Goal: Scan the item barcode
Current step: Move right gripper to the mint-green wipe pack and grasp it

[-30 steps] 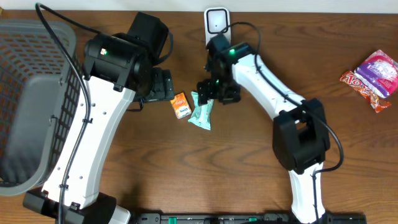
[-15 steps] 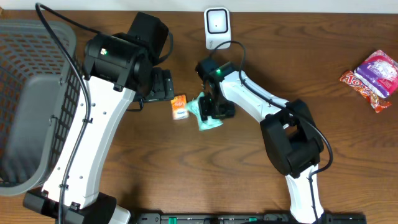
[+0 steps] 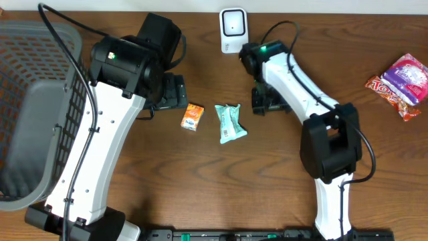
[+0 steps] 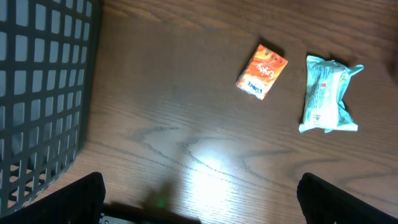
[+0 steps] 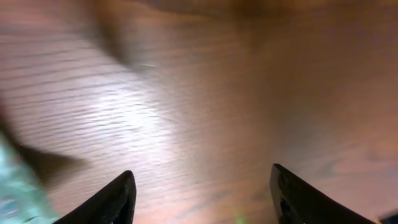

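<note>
Packet point(image 3: 231, 123) dropped, R claw point(image 5: 202, 190) pulled back empty

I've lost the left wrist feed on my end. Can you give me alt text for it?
An orange packet and a teal wrapped packet lie apart on the wooden table, ahead of the open left end effector. A dark mesh basket fills the left edge.

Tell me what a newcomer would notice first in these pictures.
Two large white-and-black arms fill the dark wooden table, left and right. Between them lie a mint-green packet and, to its left, a small orange box, neither held. A grey mesh basket sits at the far left, a white scanner at the back edge.
</note>
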Action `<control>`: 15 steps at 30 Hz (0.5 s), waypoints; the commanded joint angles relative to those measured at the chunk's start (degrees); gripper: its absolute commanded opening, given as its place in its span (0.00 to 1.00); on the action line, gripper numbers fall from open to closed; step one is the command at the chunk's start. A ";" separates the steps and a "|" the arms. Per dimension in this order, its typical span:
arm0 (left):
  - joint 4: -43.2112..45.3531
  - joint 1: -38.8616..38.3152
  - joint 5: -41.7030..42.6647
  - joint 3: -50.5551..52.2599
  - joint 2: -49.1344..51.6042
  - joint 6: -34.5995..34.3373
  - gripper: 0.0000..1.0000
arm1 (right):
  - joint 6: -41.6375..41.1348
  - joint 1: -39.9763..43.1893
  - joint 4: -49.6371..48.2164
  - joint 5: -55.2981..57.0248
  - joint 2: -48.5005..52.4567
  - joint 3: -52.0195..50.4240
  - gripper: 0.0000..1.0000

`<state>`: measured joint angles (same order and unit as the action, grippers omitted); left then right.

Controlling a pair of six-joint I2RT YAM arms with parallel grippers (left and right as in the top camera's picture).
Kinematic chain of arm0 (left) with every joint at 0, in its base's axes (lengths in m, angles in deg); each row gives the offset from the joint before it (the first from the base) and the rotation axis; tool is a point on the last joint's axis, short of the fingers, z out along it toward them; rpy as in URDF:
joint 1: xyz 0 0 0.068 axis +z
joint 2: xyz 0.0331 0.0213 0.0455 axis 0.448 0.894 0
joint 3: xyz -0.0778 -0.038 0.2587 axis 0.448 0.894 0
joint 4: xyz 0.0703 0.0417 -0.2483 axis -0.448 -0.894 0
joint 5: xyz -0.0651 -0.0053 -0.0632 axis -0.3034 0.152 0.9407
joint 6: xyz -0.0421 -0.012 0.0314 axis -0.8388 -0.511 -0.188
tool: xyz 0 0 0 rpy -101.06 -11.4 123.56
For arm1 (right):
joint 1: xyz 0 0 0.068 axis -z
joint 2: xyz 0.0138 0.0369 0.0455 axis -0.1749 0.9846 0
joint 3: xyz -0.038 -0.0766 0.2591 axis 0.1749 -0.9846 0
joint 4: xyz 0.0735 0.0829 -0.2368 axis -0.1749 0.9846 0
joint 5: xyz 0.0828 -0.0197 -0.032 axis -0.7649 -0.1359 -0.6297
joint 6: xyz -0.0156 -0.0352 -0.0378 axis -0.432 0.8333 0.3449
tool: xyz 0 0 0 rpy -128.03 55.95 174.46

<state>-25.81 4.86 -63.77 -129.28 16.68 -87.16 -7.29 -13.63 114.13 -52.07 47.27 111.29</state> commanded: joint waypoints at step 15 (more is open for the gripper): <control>-2.82 0.15 -0.09 -0.48 0.00 -0.24 0.98 | 4.76 -3.63 -17.70 -31.98 0.26 -2.75 0.68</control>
<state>-25.81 4.86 -63.77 -129.28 16.68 -87.16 1.36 -16.49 97.28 -84.55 47.27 110.09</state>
